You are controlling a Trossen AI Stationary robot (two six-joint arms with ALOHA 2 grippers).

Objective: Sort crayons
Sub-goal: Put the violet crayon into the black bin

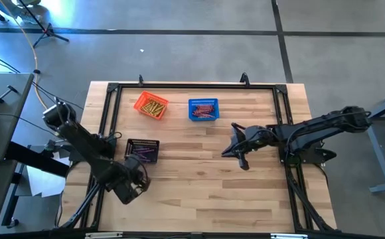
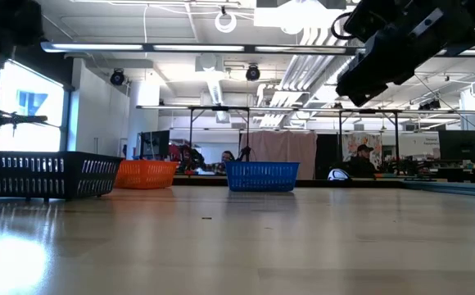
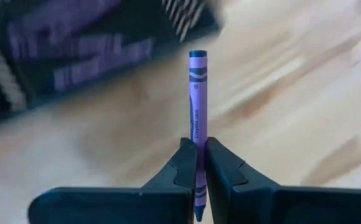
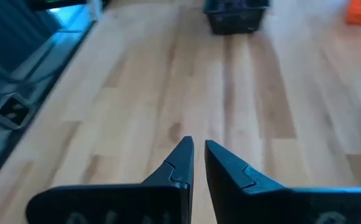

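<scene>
I've got the left gripper (image 3: 196, 163) clenched on a purple crayon (image 3: 197, 99) near the black basket (image 1: 143, 150); right gripper (image 4: 196, 163) empty, fingers nearly together.

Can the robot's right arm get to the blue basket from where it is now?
Probably yes. The right end effector hangs over bare wood, holding nothing, and the blue basket sits not far off with nothing between them. The left end effector, gripping a purple crayon, is away by the black basket.

I work in a big open lab or workshop: bare ceiling ducts (image 2: 221, 82) and strip lights overhead, a polished concrete floor (image 1: 179, 46), and equipment benches (image 2: 434, 176) behind my wooden table (image 1: 199, 192).
</scene>
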